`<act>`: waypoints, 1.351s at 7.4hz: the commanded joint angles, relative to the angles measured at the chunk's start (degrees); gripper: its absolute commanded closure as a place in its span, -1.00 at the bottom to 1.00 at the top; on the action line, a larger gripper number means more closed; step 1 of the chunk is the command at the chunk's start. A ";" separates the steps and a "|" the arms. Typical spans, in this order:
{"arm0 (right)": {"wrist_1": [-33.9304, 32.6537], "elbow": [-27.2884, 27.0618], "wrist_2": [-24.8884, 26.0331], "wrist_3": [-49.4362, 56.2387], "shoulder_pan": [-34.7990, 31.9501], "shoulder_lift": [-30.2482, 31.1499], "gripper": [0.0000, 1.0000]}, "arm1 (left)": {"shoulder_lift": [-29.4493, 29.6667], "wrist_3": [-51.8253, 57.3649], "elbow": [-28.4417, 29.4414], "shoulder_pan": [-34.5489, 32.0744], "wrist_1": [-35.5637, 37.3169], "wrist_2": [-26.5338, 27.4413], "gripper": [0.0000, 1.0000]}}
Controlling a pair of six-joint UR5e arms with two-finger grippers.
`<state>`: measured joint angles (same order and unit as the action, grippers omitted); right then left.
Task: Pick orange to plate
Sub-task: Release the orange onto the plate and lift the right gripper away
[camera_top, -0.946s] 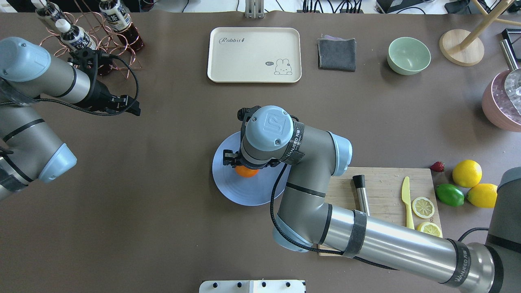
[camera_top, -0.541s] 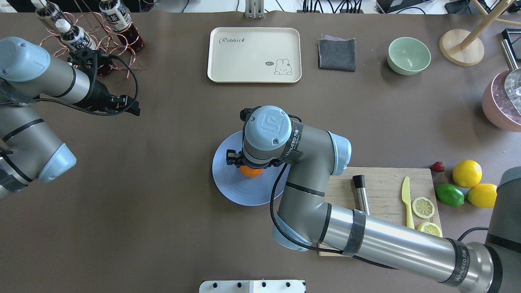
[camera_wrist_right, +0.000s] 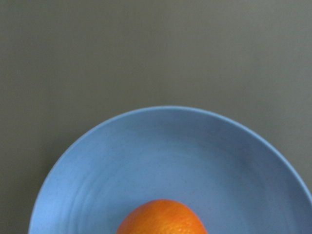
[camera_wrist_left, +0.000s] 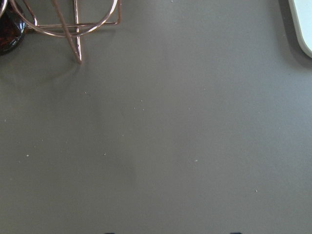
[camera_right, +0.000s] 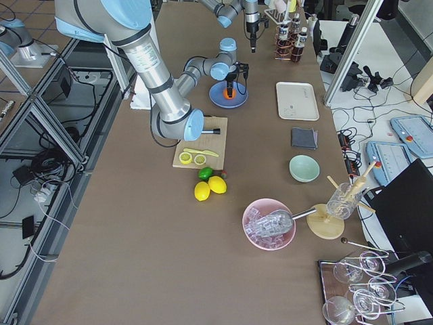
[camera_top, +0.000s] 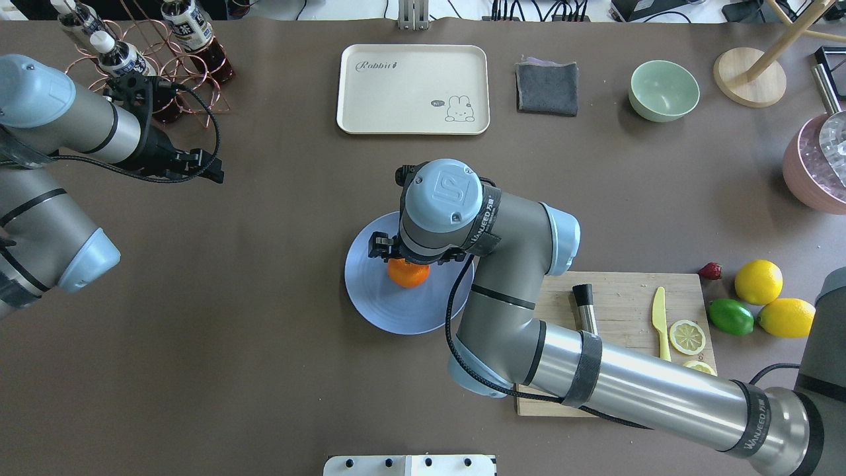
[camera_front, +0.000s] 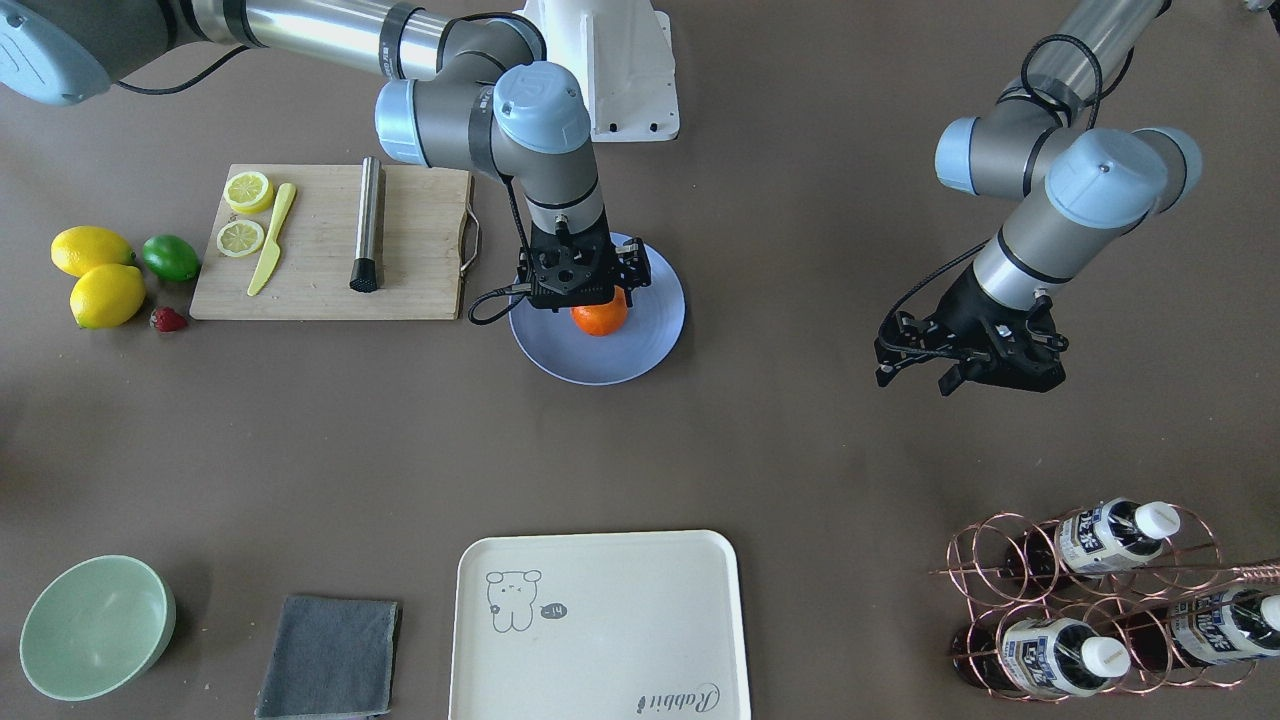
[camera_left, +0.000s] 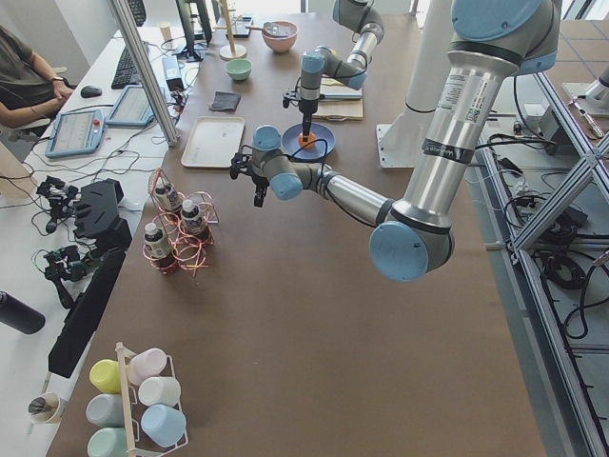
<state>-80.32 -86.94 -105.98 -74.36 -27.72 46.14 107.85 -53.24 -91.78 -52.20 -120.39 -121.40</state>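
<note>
Right gripper point(camera_front: 590, 290) has shifted slightly over the round periwinkle-blue plate point(camera_front: 650, 340), its opening you cannot tell; pinch the small, light, roll-prone bright-orange mandarin point(camera_front: 600, 320) midway.

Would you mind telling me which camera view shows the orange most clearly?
Exterior front-facing: most of the orange shows on the plate under the right gripper. Overhead, the arm hides part; the right wrist view crops it; side views make it tiny.
</note>
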 commanded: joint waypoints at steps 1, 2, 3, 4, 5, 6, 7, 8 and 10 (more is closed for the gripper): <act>-1.15 -6.62 -8.31 3.84 -9.13 6.29 -0.99 | -3.33 4.33 -0.33 -9.01 0.77 -8.01 -0.78; -2.64 -10.84 -11.15 9.79 -13.89 11.38 -0.99 | -6.83 10.55 -0.16 -12.28 0.77 -11.28 -0.93; -3.09 -13.49 -14.48 19.07 -19.16 16.91 -0.99 | -9.74 15.31 0.10 -15.80 1.30 -13.66 -0.93; -3.09 -13.17 -18.96 29.43 -25.30 22.10 -0.99 | -11.51 22.14 0.19 -19.14 5.22 -14.64 -0.93; -3.18 -13.08 -21.52 39.80 -31.45 27.64 -0.99 | -12.31 31.61 0.28 -21.96 11.00 -14.74 -0.94; -3.01 -10.29 -24.07 51.13 -38.13 32.21 -0.99 | -14.32 40.67 0.63 -25.46 16.36 -14.48 -0.94; -2.92 -4.43 -27.49 62.73 -44.54 34.00 -0.99 | -14.34 44.85 3.94 -29.07 17.55 -14.65 -0.94; -2.92 1.80 -30.83 72.07 -49.83 33.84 -0.99 | -13.55 44.80 6.76 -31.37 17.04 -14.48 -0.95; -2.57 4.15 -31.22 75.15 -54.09 36.37 -0.99 | -12.76 46.98 11.07 -32.97 12.50 -14.30 -0.95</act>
<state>-83.23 -84.62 -136.51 -2.05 -78.82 80.69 94.44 -7.91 -83.45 -84.13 -105.00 -135.81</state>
